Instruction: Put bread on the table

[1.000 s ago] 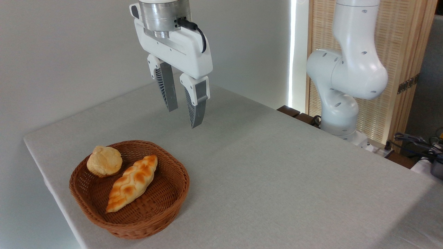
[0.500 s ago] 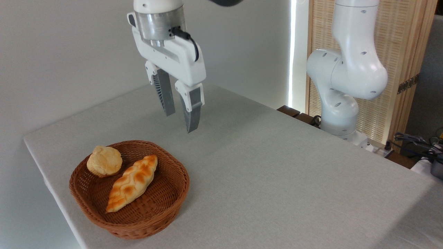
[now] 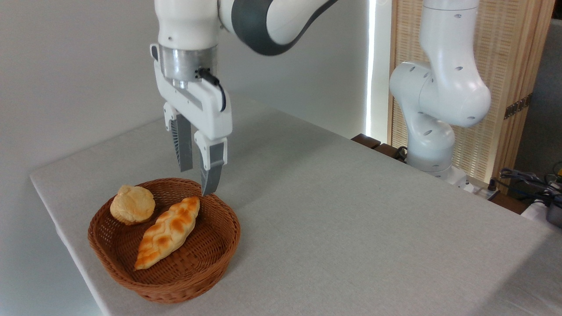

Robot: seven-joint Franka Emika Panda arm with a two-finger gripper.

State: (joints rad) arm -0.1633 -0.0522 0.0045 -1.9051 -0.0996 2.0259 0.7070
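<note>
The bread, a braided golden loaf with toasted patches, lies slantwise in a brown wicker basket at the front left of the light grey table. My gripper hangs open above the basket's far rim, just over the loaf's upper pointed end, not touching it. Nothing is between its grey fingers.
A round pale bun sits in the basket beside the loaf, at the back left. The arm's white base stands past the table's far right edge, with cables and a slatted wooden screen behind it.
The gripper has come down and to the left, from high over the bare table to just above the basket's far rim. Its fingers stay open. Bread and bun have not moved.
</note>
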